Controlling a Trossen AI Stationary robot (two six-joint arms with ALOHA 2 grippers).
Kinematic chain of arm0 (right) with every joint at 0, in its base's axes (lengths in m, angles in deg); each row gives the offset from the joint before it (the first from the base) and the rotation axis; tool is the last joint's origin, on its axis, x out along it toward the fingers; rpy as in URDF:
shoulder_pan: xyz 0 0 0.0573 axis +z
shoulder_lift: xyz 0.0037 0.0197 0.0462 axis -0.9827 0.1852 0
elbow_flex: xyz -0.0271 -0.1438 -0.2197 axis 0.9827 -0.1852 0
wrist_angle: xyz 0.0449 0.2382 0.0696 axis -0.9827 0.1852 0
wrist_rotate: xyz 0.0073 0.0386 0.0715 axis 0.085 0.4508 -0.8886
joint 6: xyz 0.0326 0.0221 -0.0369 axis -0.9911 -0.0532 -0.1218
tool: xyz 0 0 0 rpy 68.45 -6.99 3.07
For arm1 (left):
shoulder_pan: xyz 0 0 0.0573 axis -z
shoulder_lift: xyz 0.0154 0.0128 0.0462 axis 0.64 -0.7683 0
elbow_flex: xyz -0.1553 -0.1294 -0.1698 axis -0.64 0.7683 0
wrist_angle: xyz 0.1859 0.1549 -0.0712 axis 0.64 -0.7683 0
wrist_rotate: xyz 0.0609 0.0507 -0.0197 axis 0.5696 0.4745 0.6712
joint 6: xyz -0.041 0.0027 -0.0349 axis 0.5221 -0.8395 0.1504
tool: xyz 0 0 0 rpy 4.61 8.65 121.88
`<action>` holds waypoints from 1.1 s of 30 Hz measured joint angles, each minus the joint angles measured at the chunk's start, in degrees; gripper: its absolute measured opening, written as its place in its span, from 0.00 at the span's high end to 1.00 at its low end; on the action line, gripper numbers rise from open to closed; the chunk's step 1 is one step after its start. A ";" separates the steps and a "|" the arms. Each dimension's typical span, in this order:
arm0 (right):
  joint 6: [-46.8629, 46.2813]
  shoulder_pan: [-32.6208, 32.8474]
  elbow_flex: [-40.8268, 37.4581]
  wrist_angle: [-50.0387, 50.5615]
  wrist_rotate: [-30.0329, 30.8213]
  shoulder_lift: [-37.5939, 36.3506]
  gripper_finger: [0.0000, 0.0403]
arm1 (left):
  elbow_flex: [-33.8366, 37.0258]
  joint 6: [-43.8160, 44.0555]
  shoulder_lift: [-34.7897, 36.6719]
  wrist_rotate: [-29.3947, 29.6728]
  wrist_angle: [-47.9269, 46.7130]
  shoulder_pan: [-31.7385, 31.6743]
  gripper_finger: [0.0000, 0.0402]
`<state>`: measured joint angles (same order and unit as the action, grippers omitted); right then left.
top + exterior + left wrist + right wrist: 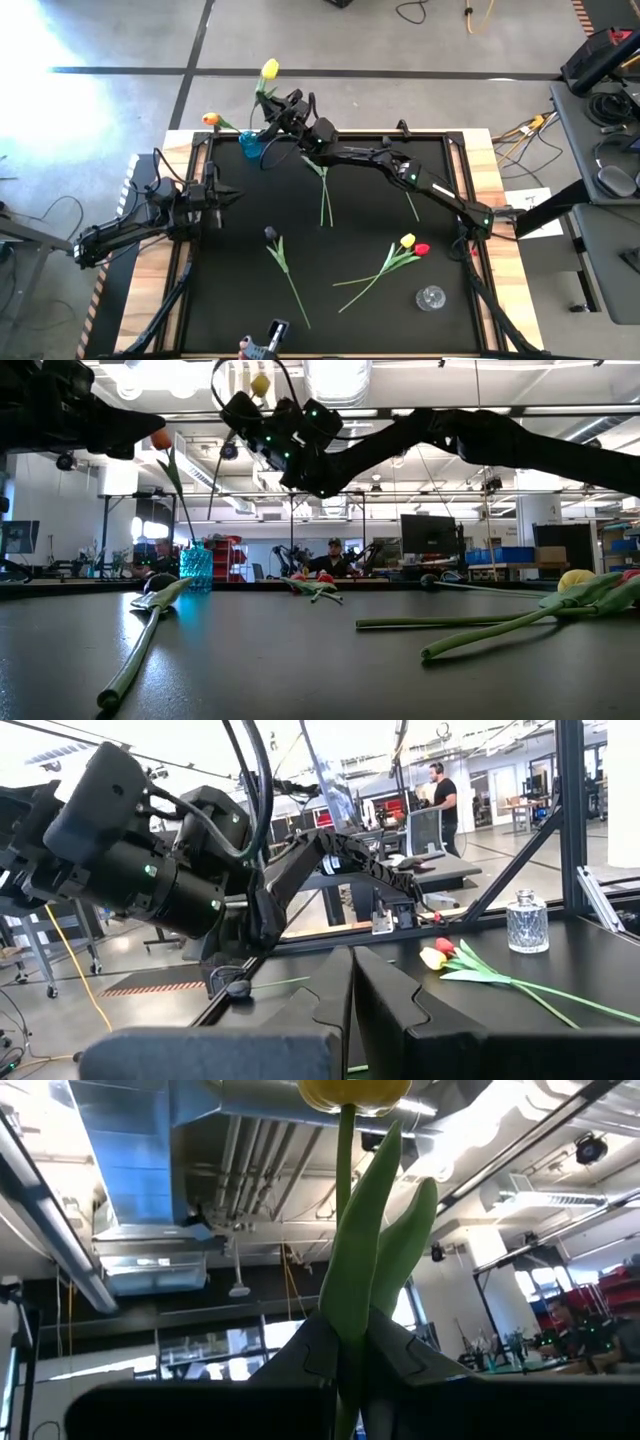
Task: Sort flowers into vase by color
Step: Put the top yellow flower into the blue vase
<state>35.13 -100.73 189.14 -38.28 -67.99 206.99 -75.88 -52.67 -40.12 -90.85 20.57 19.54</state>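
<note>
Right gripper [283, 107] reaches to the far left corner of the black table mat [350, 215], fingers pinched tight on the green stem of a yellow artificial tulip [269, 70]. The wrist view shows the stem and leaf rising upright from between the fingertips, yellow head above. Directly beside and below this gripper stands a blue ribbed glass vase [250, 144] with an orange tulip [211, 120] already in it, leaning away from the gripper.

Left gripper [228, 196] waits at the mat's left edge, fingers closed together, nothing held.

Behind the right gripper, toward the mat's middle, lie two loose green-stemmed flowers [324, 185], heads not clear. Further off, a dark purple-black tulip [271, 234] lies flat on its long stem. Beyond that, near the right arm's base, a yellow tulip [407, 241] and a red tulip [421, 249] lie side by side, heads touching. A clear glass vase [431, 298] stands just beside them.
</note>
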 joint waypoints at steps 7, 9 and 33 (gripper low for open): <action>-3.52 -0.78 -0.09 -4.48 0.99 2.55 0.97 | 0.02 0.02 -0.04 -0.02 -0.01 0.00 1.00; -4.27 -1.09 -0.07 -6.15 1.51 3.32 0.97 | 0.04 0.02 -0.04 -0.03 -0.05 0.00 1.00; -7.69 -1.25 -0.07 -9.19 5.62 4.78 0.97 | 0.09 0.73 -0.20 -0.09 -0.04 0.01 1.00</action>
<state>27.45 -101.98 189.08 -47.47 -62.38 211.78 -75.79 -51.95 -40.32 -90.94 20.53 19.55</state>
